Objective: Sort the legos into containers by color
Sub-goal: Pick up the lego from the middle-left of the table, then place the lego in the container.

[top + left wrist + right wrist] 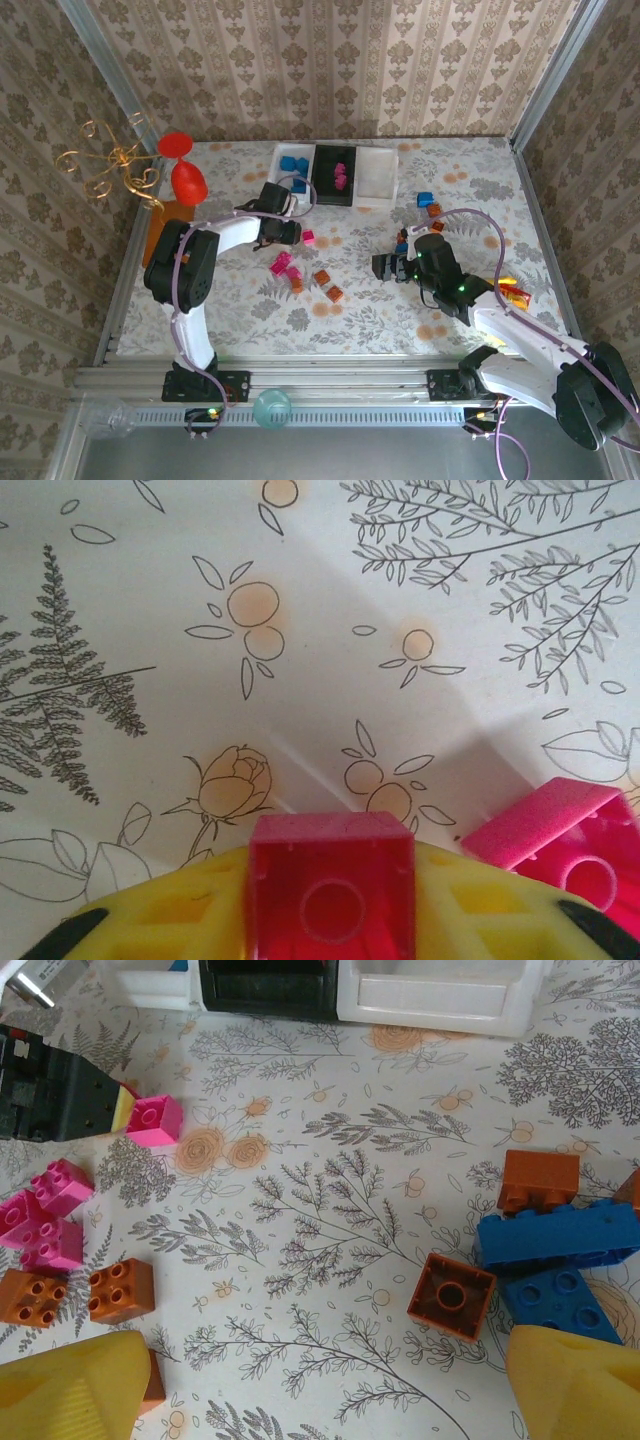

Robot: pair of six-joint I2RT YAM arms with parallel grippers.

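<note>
The legos (322, 277), tiny plastic bricks in blue, magenta-pink and orange-brown, are partly sorted. Blue ones sit in the left white open-top plastic bin (279, 172) and pink ones in the black plastic bin (335, 149) beside it. The other white plastic bin (376, 151) looks empty to me. The rest lie scattered on the floral-print tablecloth (240, 300).

The step in hand, I'd say, is picking up a pink one. The left gripper (292, 232) has its yellow fingers (130, 915) closed tight on a magenta-pink square brick (332, 885), near the front of the bins. Whether the brick is off the cloth I cannot tell. Next it wants lifting, carrying over the black bin and letting go there.

The right gripper (322, 1370) hangs with its jaws spread wide and nothing between them, above a loose orange-brown brick (451, 1296) and two blue bricks (555, 1235), likely its next pickings. More pink bricks (283, 265) wait close by the left gripper.
</note>
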